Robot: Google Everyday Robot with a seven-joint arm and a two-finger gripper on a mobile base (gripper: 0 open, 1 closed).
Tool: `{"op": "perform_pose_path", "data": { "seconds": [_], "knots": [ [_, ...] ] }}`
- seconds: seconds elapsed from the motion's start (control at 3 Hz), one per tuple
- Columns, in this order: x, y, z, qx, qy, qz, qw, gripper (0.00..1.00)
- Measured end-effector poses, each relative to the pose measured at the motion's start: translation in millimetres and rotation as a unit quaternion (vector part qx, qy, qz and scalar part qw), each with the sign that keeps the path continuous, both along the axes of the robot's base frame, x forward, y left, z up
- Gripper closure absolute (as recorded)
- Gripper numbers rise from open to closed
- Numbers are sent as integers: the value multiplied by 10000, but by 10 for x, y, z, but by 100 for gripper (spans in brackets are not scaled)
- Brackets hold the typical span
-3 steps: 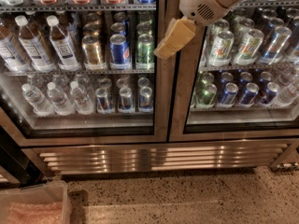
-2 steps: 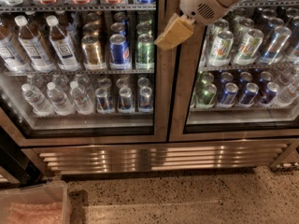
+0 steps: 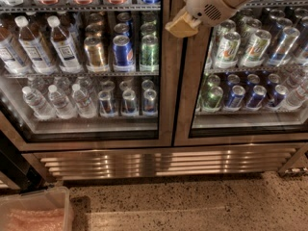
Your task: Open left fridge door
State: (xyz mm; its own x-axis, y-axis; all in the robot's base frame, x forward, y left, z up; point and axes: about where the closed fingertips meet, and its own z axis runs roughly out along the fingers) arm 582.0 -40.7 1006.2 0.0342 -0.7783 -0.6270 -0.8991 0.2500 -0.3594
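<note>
The left fridge door (image 3: 166,81) is a tall glass pane in a brushed-steel frame and it stands shut. Behind its glass are shelves of bottles and cans (image 3: 122,49). My gripper (image 3: 182,25) has tan tips on a white wrist and reaches in from the upper right. It hangs in front of the steel strip where the left door's right edge meets the right door (image 3: 250,66). I cannot tell whether it touches the frame.
A steel vent grille (image 3: 163,162) runs under both doors. A clear plastic bin (image 3: 33,211) sits on the speckled floor at the lower left. A dark upright object (image 3: 12,170) stands at the left edge.
My gripper has closed in front of the centre strip between the doors. The doors have not moved.
</note>
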Motion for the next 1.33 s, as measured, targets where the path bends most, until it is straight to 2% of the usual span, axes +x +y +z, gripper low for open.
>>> {"op": "perform_pose_path", "data": {
  "seconds": [0.33,1.33],
  "knots": [
    [0,-3,0,0,0,0,10000,100],
    [97,-163,27,0,0,1,10000,100]
  ]
}}
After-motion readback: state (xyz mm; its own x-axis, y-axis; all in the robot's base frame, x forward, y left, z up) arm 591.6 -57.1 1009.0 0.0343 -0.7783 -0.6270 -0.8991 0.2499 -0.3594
